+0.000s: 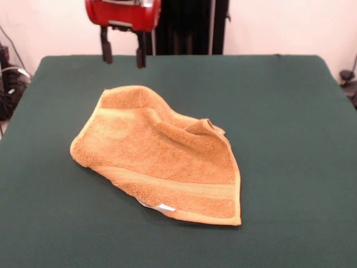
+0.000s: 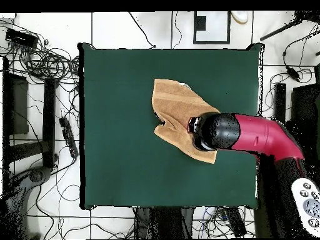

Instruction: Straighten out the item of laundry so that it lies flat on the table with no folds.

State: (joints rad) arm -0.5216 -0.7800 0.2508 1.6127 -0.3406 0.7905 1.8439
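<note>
The orange-tan towel (image 1: 162, 156) lies rumpled on the dark green table (image 1: 290, 111), left of the middle. Its far part is folded over in a raised ridge. A flat woven band runs along its near edge, and a small white tag (image 1: 165, 207) sticks out there. My gripper (image 1: 123, 56) hangs open and empty above the towel and not touching it. In the overhead view the towel (image 2: 175, 109) shows on the table (image 2: 119, 125). The red arm (image 2: 265, 137) and its black head cover the towel's right part and hide the gripper.
The black pedestal (image 1: 189, 25) stands behind the table's far edge. In the overhead view, cables (image 2: 44, 59) and black stands lie on the tiled floor around the table. A white keypad unit (image 2: 307, 200) sits at the lower right.
</note>
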